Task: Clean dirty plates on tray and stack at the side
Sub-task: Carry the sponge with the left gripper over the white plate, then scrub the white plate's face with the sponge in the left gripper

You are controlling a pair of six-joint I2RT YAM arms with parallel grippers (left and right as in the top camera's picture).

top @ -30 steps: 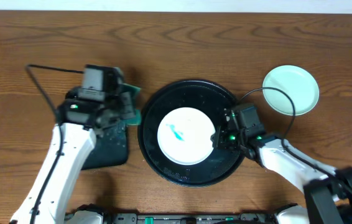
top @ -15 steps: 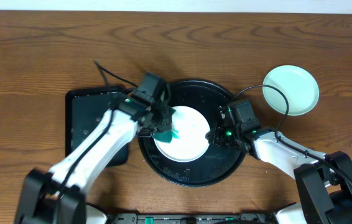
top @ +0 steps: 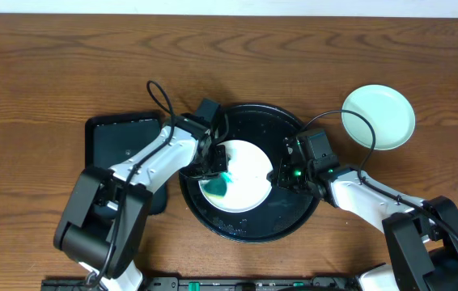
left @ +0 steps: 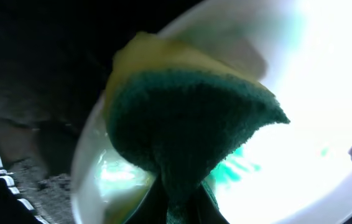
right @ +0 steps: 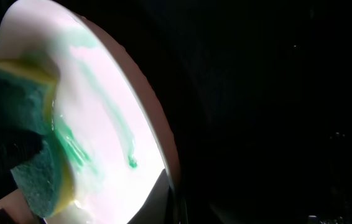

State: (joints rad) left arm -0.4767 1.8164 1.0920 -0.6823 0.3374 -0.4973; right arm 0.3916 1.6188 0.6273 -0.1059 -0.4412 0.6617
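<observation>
A white plate [top: 249,164] with a teal smear lies on the round black tray [top: 249,230]. My left gripper [top: 213,171] is shut on a green and yellow sponge [top: 215,184] and presses it on the plate's left part. The left wrist view shows the sponge [left: 188,124] on the wet plate [left: 313,87]. My right gripper [top: 280,174] is shut on the plate's right rim. In the right wrist view [right: 170,199] the plate [right: 107,99], teal streaks and the sponge [right: 23,118] show. A pale mint-green plate [top: 379,117] lies on the table at the right.
A smaller black rectangular tray [top: 120,141] lies left of the round tray, partly under my left arm. The brown wooden table [top: 229,56] stretches behind the trays. The right arm's cable loops near the mint plate.
My left arm swung right from the rectangular tray with the sponge and now presses it on the white plate. The smear is spread. The right gripper stayed at the rim.
</observation>
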